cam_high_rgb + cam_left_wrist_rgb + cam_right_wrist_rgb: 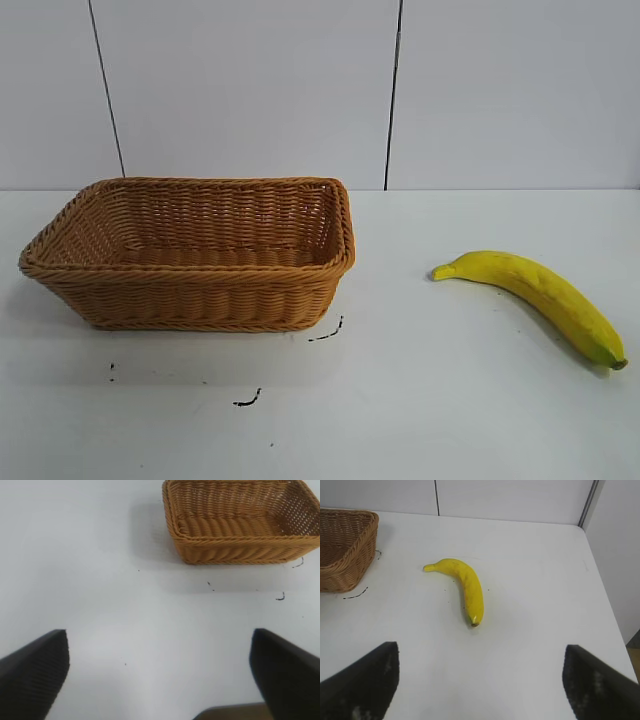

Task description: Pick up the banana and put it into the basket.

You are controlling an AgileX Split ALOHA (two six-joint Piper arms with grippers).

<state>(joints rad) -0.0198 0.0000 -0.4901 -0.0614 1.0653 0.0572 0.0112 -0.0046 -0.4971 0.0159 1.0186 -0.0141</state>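
Note:
The yellow banana (540,293) lies flat on the white table at the right, its dark end toward the near right. It also shows in the right wrist view (465,586). The tan woven basket (300,305) stands at the left, empty; it shows in the left wrist view (235,550) and partly in the right wrist view (340,575). My right gripper (480,680) is open and empty, above the table, short of the banana's dark end. My left gripper (160,672) is open and empty, above bare table well short of the basket. Neither gripper shows in the exterior view.
Small black marks (247,400) lie on the table in front of the basket. The table's right edge (605,585) runs close to a white wall panel. A white wall stands behind the table.

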